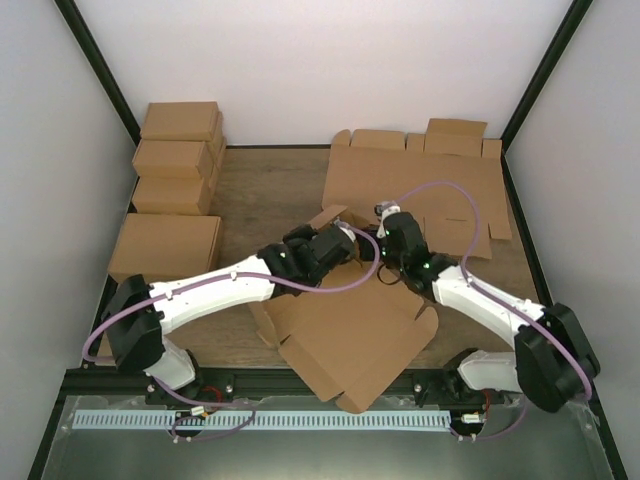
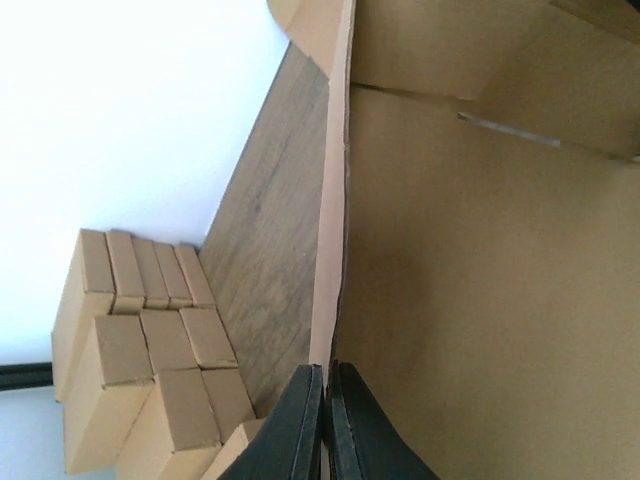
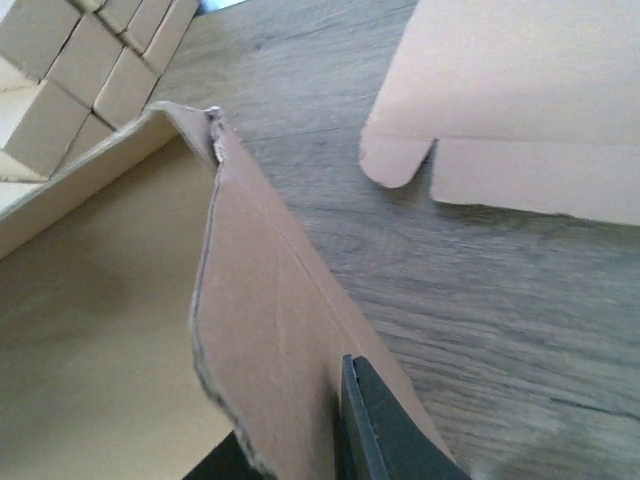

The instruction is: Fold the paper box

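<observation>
Dark fingertips of the left gripper [image 2: 322, 425] are pinched tight on a raised side wall of the paper box [image 1: 350, 335]. The right gripper [image 3: 295, 440] clamps a neighbouring upright flap. Below both jaws, the rest of the blank lies mostly flat. Judged early: two walls stand up, while tabs and lid are not yet folded.

No readable text, label, brand, number or sign in any view. The paper box [image 1: 345, 335], cartons [image 1: 178, 160] and flat sheets [image 1: 430, 185] show plain unprinted brown faces.
</observation>
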Robot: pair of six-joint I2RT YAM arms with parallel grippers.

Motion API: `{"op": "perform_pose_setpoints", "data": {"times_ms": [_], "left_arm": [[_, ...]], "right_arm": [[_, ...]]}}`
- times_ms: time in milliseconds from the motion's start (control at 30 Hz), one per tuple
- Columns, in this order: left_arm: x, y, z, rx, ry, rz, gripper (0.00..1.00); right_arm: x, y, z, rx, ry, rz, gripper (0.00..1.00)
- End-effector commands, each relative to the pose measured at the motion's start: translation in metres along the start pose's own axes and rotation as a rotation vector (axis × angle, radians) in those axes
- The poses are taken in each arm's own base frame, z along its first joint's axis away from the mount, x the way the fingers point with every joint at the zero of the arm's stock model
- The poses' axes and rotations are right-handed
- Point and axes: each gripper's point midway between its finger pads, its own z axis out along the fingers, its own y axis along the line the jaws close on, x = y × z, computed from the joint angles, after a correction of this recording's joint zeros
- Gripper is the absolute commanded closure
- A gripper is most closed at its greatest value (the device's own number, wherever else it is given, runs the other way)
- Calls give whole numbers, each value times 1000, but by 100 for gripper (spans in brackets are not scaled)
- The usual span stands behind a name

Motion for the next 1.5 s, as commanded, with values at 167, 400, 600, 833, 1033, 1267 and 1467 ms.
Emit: {"op": "perform_pose_setpoints", "data": {"times_ms": [167,400,600,833,1033,1267,1467], "left_arm": [[-20,-22,-33,-110,-91,117,96],[-14,-45,-43,-94,-111,186,96],[-10,-54,-43,-84,-106,206,96],[-9,-57,-46,-77,-117,218,96],[-7,-65,-51,-72,-137,258,96],[-7,-71,-57,-48,-163,266,96],[-6,-77,-58,-34,-166,284,96]], "right_arm": [[30,-44,-18,113,-125,155,84],[51,-35,-26,19,-87,70,67],[62,-29,-41,-49,-86,-6,48],[71,-11,-47,-147,-27,-76,35],[80,4,-49,-238,11,-207,35],[86,17,-39,-312,55,-256,40],[86,29,-39,-405,14,-311,34]]}}
